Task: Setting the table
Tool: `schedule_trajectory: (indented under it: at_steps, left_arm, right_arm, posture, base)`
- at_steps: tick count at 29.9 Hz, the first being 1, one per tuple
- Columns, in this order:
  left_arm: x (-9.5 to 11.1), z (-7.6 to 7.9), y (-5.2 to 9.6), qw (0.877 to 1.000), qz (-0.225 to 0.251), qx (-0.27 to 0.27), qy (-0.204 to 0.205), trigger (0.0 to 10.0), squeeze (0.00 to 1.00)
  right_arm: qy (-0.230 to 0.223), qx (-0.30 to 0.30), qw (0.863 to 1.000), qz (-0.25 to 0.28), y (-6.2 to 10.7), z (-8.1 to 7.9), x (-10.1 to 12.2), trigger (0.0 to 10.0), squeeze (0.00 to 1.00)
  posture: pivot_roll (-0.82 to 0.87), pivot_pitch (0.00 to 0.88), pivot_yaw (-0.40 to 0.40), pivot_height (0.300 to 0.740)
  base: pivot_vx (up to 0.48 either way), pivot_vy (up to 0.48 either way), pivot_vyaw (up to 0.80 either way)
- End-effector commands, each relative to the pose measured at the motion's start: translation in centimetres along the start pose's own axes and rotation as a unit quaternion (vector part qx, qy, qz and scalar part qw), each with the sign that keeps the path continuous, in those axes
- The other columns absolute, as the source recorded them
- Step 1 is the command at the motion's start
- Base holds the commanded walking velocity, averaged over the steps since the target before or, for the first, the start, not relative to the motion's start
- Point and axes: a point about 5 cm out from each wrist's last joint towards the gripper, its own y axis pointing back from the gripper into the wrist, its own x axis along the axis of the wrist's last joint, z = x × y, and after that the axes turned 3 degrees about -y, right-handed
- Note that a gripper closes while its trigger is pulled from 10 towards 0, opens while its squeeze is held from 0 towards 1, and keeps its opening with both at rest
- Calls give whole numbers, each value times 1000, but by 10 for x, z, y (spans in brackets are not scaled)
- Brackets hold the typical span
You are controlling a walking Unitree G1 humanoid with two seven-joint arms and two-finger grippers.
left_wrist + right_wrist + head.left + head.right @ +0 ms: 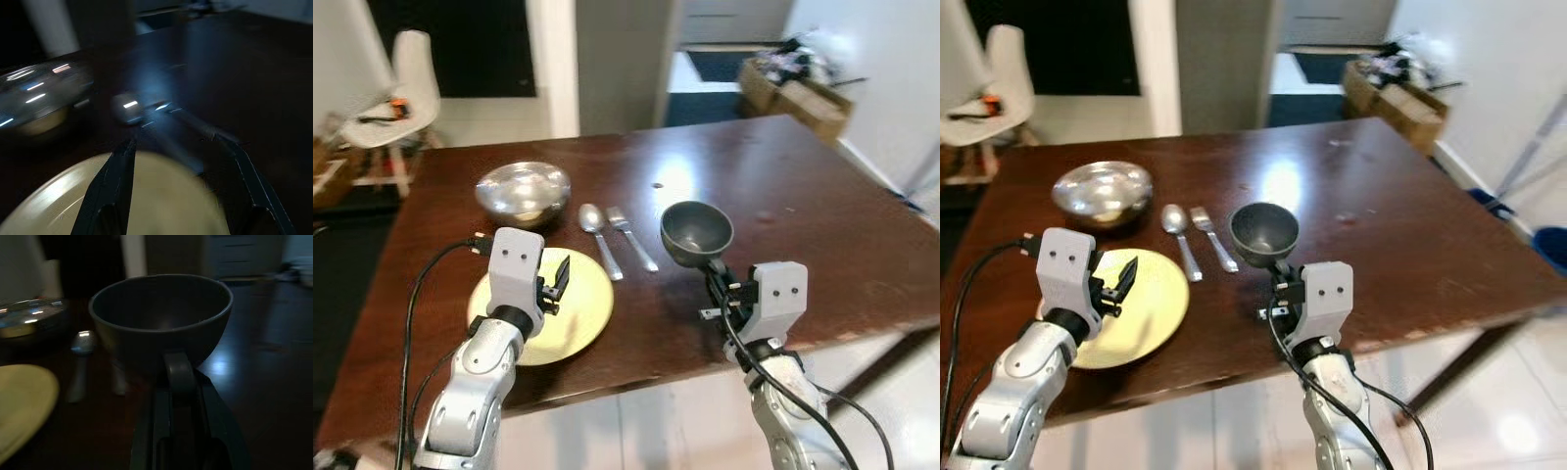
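Note:
A dark grey cup (pixel 696 231) hangs just above the brown table (pixel 803 196), held by its handle (pixel 178 372) in my right gripper (pixel 716 276), which is shut on it. My left gripper (pixel 556 279) hovers open over a yellow plate (pixel 570 318) near the table's front edge. A spoon (pixel 597 235) and a fork (pixel 630 235) lie side by side between the plate and the cup. In the left wrist view the open fingers (pixel 110 188) frame the plate (pixel 161 200), with the spoon (pixel 128 107) beyond.
A shiny steel bowl (pixel 523 191) sits behind the plate. A white chair (pixel 396 93) stands at the back left and cardboard boxes (pixel 798 83) at the back right. The table's right half is bare wood.

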Motion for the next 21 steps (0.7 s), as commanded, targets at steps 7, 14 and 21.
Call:
schedule_trajectory:
  at_steps: [7,14,21]
  left_arm:
    - [-2,3,-1,1000,-5,-5,0,10000,0]
    - [-3,3,-1,1000,-5,-6,1,10000,0]
    - [-3,4,-1,1000,-5,-7,1,10000,0]
  right_arm:
    - [-2,-2,1000,-2,0,1,-2,10000,0]
    - [-1,0,1000,-2,0,1,-2,10000,0]
    - [0,2,1000,-2,0,1,-2,10000,0]
  posture:
    - [-61,0,62,740]
    - [-62,0,60,740]
    - [-62,0,60,740]
  base:
    - [0,0,-800]
    - [0,0,-800]
    - [0,0,-800]
